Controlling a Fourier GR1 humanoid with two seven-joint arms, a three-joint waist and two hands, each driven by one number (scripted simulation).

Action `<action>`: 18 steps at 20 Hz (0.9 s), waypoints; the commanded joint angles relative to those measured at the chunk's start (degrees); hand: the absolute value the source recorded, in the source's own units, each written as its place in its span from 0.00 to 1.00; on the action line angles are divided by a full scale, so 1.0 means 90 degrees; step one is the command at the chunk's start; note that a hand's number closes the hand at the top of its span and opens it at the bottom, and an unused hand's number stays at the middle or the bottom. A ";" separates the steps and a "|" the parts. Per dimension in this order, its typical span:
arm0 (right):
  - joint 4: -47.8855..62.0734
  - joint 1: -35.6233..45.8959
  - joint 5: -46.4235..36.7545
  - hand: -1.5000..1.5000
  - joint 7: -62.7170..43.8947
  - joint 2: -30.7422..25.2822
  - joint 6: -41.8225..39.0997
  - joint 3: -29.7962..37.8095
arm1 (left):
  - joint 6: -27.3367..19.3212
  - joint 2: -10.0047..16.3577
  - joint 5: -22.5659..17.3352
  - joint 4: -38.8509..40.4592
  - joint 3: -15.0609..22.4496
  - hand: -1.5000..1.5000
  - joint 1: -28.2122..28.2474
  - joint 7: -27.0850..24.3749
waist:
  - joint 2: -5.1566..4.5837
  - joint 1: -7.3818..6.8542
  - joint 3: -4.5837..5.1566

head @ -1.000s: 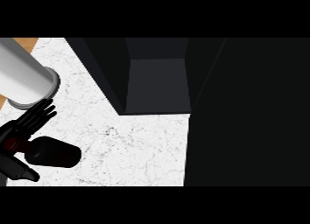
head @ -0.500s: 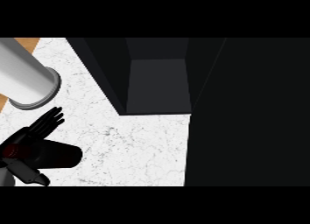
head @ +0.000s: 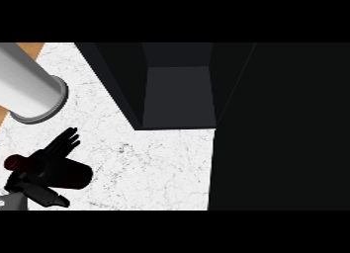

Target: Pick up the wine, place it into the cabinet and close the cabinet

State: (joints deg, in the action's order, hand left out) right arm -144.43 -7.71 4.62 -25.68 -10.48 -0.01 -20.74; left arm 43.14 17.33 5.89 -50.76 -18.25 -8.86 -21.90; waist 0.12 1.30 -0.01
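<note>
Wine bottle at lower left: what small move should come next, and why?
Probably close the left hand round the wine bottle: its fingers lie straight over the bottle with the thumb below, so nothing grips it yet, and the open cabinet waits up and to the right.

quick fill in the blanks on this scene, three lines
The hand by the wine bottle is the robot's ___ one.
The bottle's cap points toward the view's ___ edge.
The cabinet stands ___.
Missing words: left, left, open.
</note>
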 commanded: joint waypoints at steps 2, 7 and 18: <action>-0.1525 -0.0515 0.0491 0.00 -0.0437 -0.0206 -0.0062 0.0167 | 0.0318 -0.0148 -0.0181 0.0575 0.0021 0.00 -0.0150 -0.0437 | -0.0001 0.0004 0.0009; -0.1565 -0.0339 0.0322 0.00 -0.0684 -0.0093 0.0087 -0.0018 | 0.0503 -0.0033 -0.0635 0.1117 -0.0231 0.00 -0.0406 -0.0360 | 0.0003 -0.0005 0.0016; -0.1508 -0.0341 0.0486 0.00 -0.0607 -0.0162 0.0060 0.0147 | 0.0689 -0.0142 -0.0883 0.1674 -0.0051 0.00 -0.0617 -0.0430 | -0.0010 0.0005 0.0016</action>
State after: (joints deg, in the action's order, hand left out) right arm -144.36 -8.89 4.57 -24.72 -10.69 -0.16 -20.83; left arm 45.00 16.11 -1.43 -37.92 -18.81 -12.82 -21.70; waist 0.11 1.21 0.09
